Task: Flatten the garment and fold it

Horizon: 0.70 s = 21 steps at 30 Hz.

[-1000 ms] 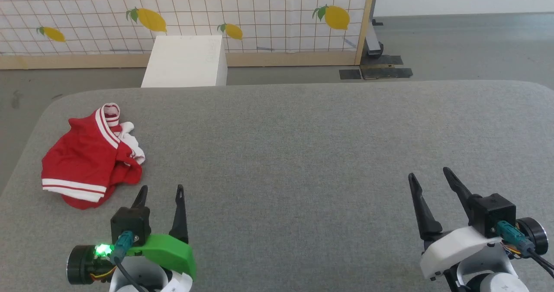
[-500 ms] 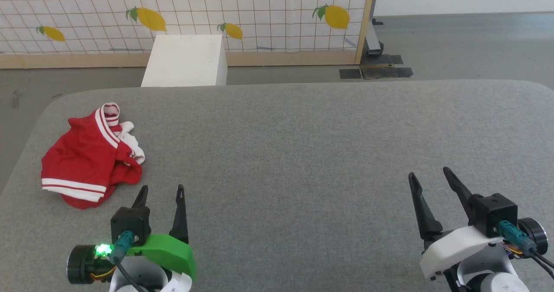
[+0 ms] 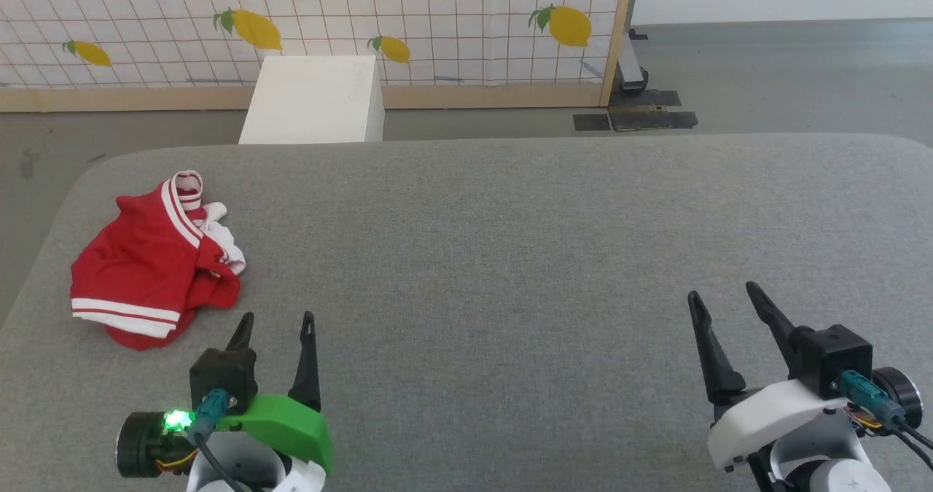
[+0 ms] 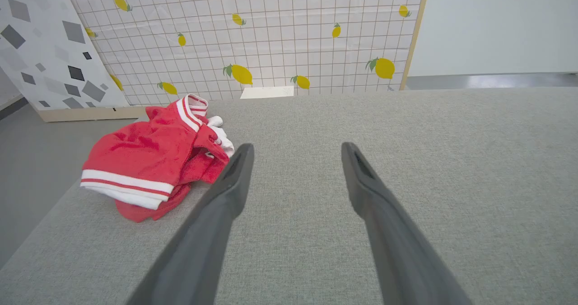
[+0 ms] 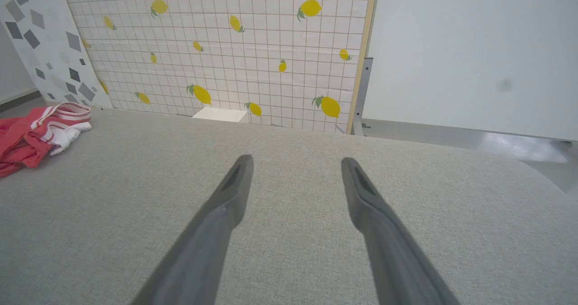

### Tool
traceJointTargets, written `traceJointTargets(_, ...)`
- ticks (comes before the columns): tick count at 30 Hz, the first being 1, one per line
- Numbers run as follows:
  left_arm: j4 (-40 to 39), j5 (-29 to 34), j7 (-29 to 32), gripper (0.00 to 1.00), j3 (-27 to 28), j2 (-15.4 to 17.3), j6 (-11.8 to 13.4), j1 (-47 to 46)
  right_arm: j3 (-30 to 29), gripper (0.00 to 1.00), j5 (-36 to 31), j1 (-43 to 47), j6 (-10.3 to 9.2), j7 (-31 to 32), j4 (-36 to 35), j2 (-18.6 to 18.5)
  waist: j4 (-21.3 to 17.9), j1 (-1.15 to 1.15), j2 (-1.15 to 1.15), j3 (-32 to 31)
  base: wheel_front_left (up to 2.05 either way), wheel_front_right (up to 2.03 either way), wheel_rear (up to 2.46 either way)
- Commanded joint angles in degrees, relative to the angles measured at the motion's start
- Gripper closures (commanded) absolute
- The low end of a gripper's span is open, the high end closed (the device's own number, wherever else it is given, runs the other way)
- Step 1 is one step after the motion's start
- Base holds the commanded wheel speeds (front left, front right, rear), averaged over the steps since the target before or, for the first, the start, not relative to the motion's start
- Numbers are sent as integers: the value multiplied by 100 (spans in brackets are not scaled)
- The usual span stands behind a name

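In my head view the garment (image 3: 146, 266) lay crumpled near the left edge of the grey counter (image 3: 510, 244), just beyond the left jaws, which stood apart and empty, as did the right jaws well off at the lower right. My left wrist view had the garment (image 4: 144, 160) close ahead and left of those parted jaws. My right wrist view caught the garment (image 5: 27, 135) at its far left edge.
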Motion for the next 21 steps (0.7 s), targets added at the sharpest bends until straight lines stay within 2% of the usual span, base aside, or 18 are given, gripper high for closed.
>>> traceJointTargets(1, 8, -51, 31, 0, -11, 53, 30, -54, 1, 0, 46, -84, -4, 14, -50, 9, 5, -1, 0, 5, 0, 0, 0)
traceJointTargets(10, 18, -77, 27, 0, -47, 105, 54, -96, 127, 0, 151, -49, -4, 38, -82, -7, 155, -1, 0, 22, 0, 0, 0)
traceJointTargets(21, 79, -65, -24, 0, -97, 213, 103, -168, 232, 0, 297, 87, -5, 95, -148, -14, 752, -1, 0, -23, 0, 0, 0)
